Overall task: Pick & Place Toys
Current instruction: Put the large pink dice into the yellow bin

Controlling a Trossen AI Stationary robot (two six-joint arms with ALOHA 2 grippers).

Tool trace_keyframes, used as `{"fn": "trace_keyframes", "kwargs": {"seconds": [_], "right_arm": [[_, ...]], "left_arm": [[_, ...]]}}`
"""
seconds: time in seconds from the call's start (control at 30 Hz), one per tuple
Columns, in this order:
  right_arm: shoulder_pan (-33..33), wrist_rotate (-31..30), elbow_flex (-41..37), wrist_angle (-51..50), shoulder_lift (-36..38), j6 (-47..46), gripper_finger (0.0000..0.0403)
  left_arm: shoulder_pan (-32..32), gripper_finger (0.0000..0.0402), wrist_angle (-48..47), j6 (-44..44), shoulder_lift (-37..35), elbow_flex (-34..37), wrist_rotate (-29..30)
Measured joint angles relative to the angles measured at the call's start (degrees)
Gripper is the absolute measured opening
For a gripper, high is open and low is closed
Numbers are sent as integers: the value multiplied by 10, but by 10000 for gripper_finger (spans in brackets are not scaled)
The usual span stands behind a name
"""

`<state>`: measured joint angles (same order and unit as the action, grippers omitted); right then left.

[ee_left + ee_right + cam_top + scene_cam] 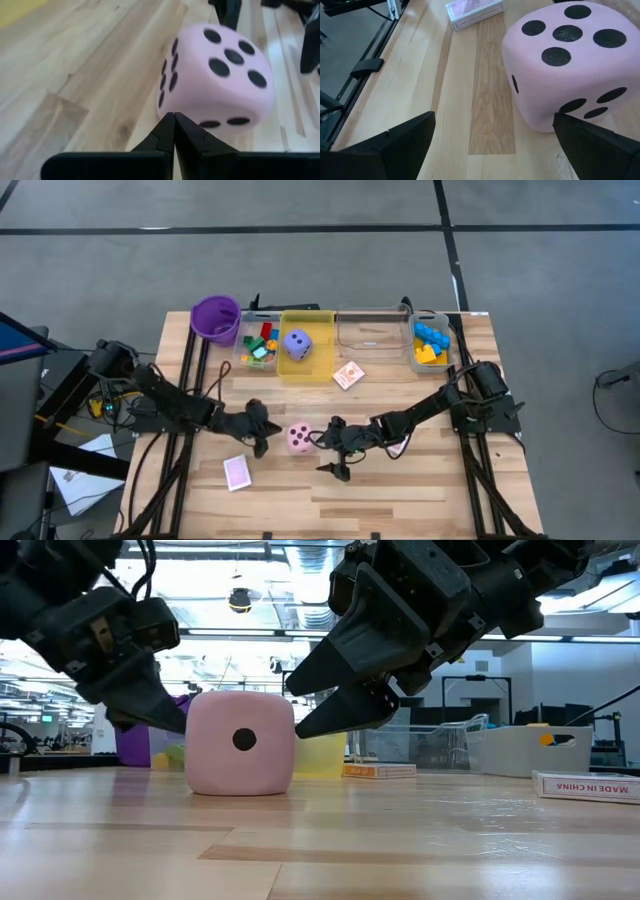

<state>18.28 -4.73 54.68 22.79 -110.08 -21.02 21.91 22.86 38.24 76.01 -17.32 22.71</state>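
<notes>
At table centre, toward the near edge, the pink die sits on the bare wood of the table, five pips up. A pink-backed card pack lies at about 7 o'clock from the die, nearer the front edge.

The right gripper stands at 3 o'clock of the die, just beside it — jaws spread to full width, holding nothing, with one finger ahead of the die face and the other clear of it. The left gripper waits at 9 o'clock of the die, fingers pressed fully together and empty.

Handling judgement: the die looks like foam — light, soft, compressible, not fragile, with a matte skin that should grip well. Take hold across two opposite flat faces at mid-height, avoiding the rounded corners; a corner grip would likely let it roll or squeeze out.

Farther back, at 12 o'clock, the yellow bin holds a purple die; a second card pack lies before the clear bins.
</notes>
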Motion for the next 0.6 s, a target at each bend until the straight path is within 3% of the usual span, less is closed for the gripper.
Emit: {"fn": "trace_keyframes", "kwargs": {"seconds": [0.6], "right_arm": [[0,0,0,1,0,0,399]], "left_arm": [[-10,0,16,6,0,-1,-23]]}}
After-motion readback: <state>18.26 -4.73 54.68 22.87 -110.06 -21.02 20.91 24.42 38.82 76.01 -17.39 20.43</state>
